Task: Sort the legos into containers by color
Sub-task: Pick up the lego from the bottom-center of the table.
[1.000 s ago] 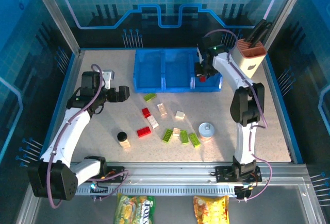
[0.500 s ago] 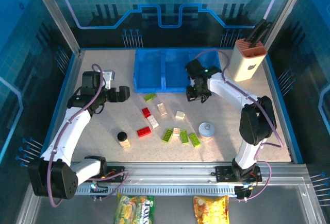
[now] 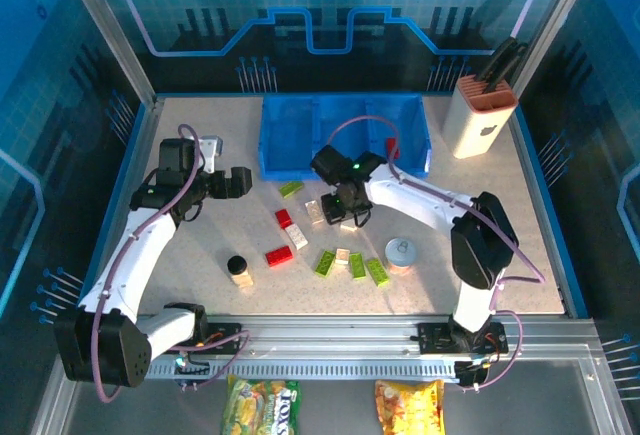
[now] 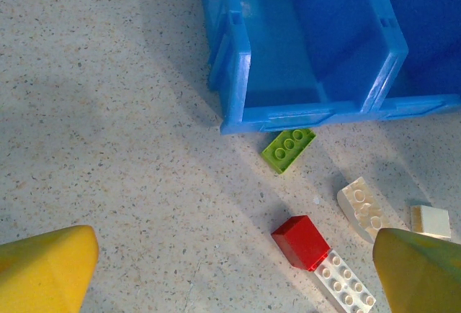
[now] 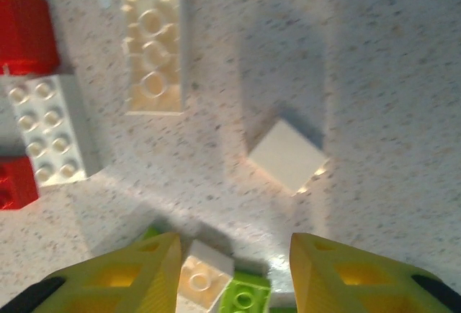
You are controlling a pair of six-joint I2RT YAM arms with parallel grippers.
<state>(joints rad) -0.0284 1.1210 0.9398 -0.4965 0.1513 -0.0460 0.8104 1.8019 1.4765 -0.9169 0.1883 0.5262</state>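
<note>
The blue tray point(image 3: 290, 138) point(image 4: 310, 111) stands at the back of the table, and a red brick point(image 3: 391, 146) lies in its right compartment. Loose legos lie in front of it: a green one point(image 3: 291, 188) point(image 4: 288, 149), red ones point(image 3: 283, 218) point(image 4: 301, 242) point(image 3: 279, 256), white ones point(image 3: 297, 236) point(image 4: 362, 209) and several more green ones point(image 3: 377, 271). My right gripper point(image 3: 345, 205) point(image 5: 234, 277) hovers open over the bricks, a small white brick point(image 5: 205, 280) low between its fingers and a white square brick point(image 5: 288, 156) just ahead. My left gripper point(image 3: 240, 182) point(image 4: 230, 277) is open and holds nothing, left of the pile.
A black-lidded jar point(image 3: 238, 269) stands front left of the bricks. A silver-topped can point(image 3: 401, 253) stands right of the green bricks. The cream knife block point(image 3: 480, 115) is at the back right, beside the tray.
My right gripper has swung from the tray's right compartment forward and left to above the loose bricks, leaving the red brick in that compartment. The left arm has not moved.
</note>
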